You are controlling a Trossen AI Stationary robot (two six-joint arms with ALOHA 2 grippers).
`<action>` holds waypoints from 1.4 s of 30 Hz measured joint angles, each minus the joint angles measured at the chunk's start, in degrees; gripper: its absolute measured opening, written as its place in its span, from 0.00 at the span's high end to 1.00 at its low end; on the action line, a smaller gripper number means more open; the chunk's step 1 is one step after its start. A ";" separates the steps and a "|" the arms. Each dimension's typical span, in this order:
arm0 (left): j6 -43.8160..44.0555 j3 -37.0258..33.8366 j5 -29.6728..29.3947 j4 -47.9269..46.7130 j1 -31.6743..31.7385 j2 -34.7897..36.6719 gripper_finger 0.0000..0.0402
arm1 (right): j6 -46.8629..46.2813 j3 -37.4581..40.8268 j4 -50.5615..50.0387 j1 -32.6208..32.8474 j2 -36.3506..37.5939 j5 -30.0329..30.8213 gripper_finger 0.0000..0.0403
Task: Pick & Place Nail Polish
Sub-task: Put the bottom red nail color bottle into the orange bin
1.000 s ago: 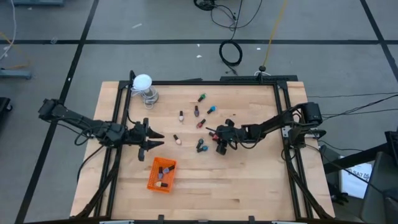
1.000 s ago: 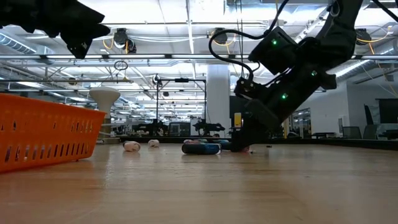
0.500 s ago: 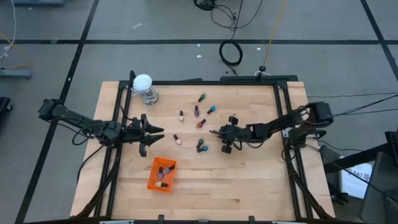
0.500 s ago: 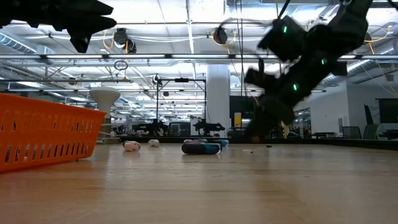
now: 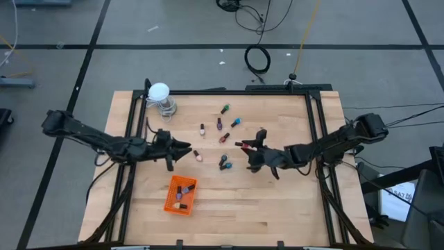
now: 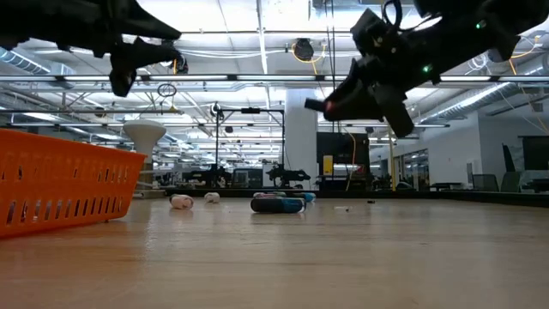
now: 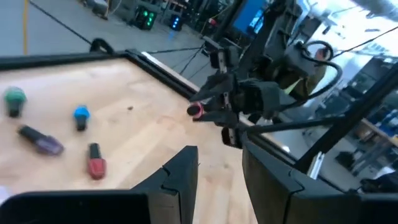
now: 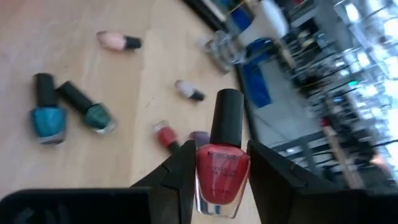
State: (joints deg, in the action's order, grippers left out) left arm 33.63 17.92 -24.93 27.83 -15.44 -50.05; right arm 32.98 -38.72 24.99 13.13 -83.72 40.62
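Observation:
My right gripper (image 5: 244, 146) hovers over the middle of the table, shut on a red nail polish bottle (image 8: 222, 169) with a black cap (image 8: 227, 117). The left wrist view shows the same bottle (image 7: 196, 111) at that gripper's tip. Several more nail polish bottles lie on their sides on the wood, among them a teal pair (image 5: 223, 162), a red one (image 5: 224, 137) and a pale one (image 5: 198, 155). Left of them, my left gripper (image 5: 183, 147) hangs above the table, open with nothing between its fingers (image 7: 184, 177). The orange tray (image 5: 180, 195) holds a few bottles. My right gripper pinches the red bottle by its glass body (image 8: 205, 163) between its two fingers. The black cap sticks out past the fingertips. The fingers come nearly level from the table's right side. The bottle is lifted clear of the table.
A white ball on a clear stand (image 5: 160, 94) is at the far left corner. Black frame rails (image 5: 313, 125) run along the table's sides. Bare wood (image 5: 263, 208) lies along the near edge, right of the tray.
My right gripper has risen from the table beside the teal pair, rolling its wrist, and the red bottle has come up clear of the wood with it. My left gripper has rolled and shifted a little toward the table's right.

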 joint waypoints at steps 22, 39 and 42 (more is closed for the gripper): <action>3.72 19.59 22.62 18.36 12.27 -40.86 0.18 | -0.67 -0.04 3.99 4.25 0.00 1.16 0.73; 4.67 41.89 34.94 14.65 16.01 -60.74 0.23 | -0.80 -0.11 3.20 5.00 0.02 1.36 0.73; 4.88 44.74 35.58 10.96 16.02 -62.37 0.25 | -0.73 -0.07 2.60 5.02 0.00 1.45 0.73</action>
State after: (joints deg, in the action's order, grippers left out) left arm 38.50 62.66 10.65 38.79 0.58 -112.41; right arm 32.25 -38.79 27.59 18.15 -83.72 42.07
